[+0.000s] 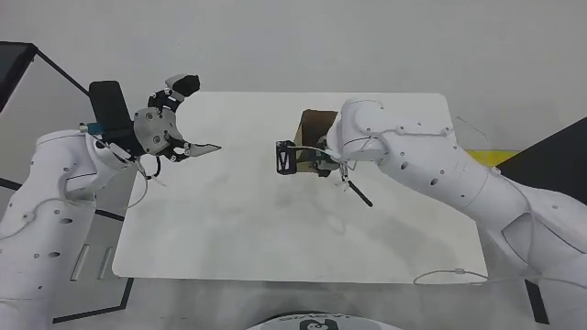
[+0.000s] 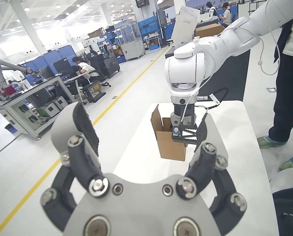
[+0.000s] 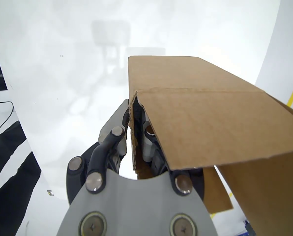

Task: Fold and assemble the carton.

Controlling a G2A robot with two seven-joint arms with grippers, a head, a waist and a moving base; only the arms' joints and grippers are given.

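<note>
White table seen from above, with two robot arms over it. At the table's nine o'clock edge hangs the left gripper, its two fingers spread wide with nothing between them, aimed across the surface toward three o'clock. At about one o'clock from the table's centre is the carton, a small brown corrugated box held slightly above the tabletop and partly hidden under the right arm. From the left wrist camera the box hangs slightly tilted with its top open, and one flap stands up above the rim. The right arm comes in from four o'clock, and the right gripper points straight down, its fingers pressed together on the top edge of one carton wall. The right wrist camera shows that wall pinched between the pads, the board frayed at the clamped corner. The box looks light and empty, so it would likely slide on the smooth table if set down and pushed from one side only. Its panels seem stiff across the flat but made to bend at the scored creases, and the thin edges could crush or tear easily. A sensible hold for the free gripper would be the middle of a flap's free edge, away from the corners.
</note>
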